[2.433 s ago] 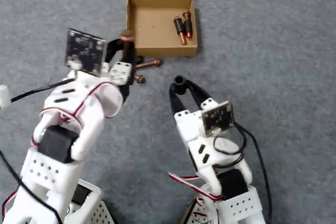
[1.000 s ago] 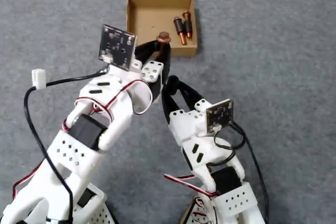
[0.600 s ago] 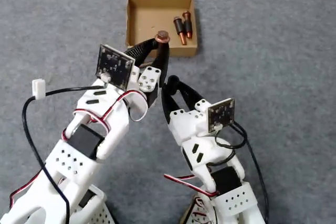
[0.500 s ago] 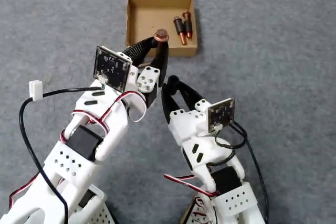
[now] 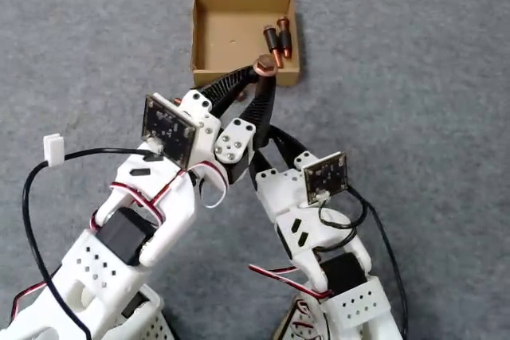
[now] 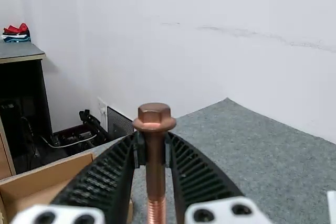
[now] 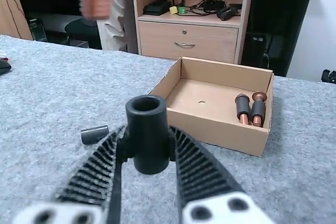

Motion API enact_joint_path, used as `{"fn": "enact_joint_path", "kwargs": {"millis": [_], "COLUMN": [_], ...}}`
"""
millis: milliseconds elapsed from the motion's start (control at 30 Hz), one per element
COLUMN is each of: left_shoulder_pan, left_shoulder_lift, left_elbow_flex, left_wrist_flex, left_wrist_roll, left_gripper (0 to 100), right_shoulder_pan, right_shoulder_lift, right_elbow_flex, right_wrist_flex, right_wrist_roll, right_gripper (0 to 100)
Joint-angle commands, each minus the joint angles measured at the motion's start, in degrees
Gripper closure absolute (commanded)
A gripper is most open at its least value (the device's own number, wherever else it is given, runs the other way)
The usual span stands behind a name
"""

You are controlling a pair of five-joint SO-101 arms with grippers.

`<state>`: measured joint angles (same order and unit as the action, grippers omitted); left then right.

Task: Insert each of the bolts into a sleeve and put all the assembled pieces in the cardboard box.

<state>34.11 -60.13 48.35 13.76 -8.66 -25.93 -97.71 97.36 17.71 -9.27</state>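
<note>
Copper bolt (image 6: 154,150) stands in left fingers (image 6: 100,178), black sleeve (image 7: 147,132) in right fingers (image 7: 199,174).

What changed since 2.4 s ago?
The left gripper, shut on the bolt, swung right from the left corner of the cardboard box to near the sleeve in the right gripper. The right gripper edged left early, then held. Box and its two assembled pieces unchanged.

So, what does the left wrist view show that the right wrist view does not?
Left wrist view, not the right: the left gripper shut on the copper bolt, upright, head up. Right wrist view, not the left: the right gripper shut on a black sleeve, opening up; a loose sleeve on the table; two assembled pieces in the cardboard box. Both: the box, the grey table, and apparently the bolt's shank, blurred in the right wrist view.
</note>
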Motion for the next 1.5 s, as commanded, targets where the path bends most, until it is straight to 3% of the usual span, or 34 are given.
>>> {"fn": "enact_joint_path", "kwargs": {"millis": [0, 167, 333, 633, 800, 1233, 1467], "left_shoulder_pan": [0.88, 0.7, 0.44, 0.97, 0.53, -2.11, -2.2], "left_shoulder_lift": [-1.54, -1.45, -1.01, -0.92, -0.92, 1.54, 11.38], "left_elbow_flex": [-0.88, -0.35, -0.35, 3.16, 8.62, 5.54, 3.78], "left_wrist_flex": [0.7, 1.93, 1.85, 1.32, -6.24, -7.21, -16.18], "left_wrist_roll": [0.0, 6.95, 8.26, 8.44, 7.91, 5.36, 4.66], "left_gripper": [98, 98, 98, 98, 98, 98, 98], "right_shoulder_pan": [-0.84, -0.84, -0.84, -0.84, -0.84, -0.84, -0.84], "right_shoulder_lift": [0.13, 0.13, 0.13, 0.13, 0.13, 0.13, 0.13], "right_elbow_flex": [0.04, 0.04, 0.04, 0.04, 0.04, 0.04, 0.04], "right_wrist_flex": [-0.44, -0.18, -0.09, -0.09, -0.09, -0.09, -0.09], "right_wrist_roll": [0.26, -1.23, -2.64, -2.64, -2.64, -2.64, -2.64], "right_gripper": [99.7, 99.7, 99.7, 99.7, 99.7, 99.7, 99.7]}}
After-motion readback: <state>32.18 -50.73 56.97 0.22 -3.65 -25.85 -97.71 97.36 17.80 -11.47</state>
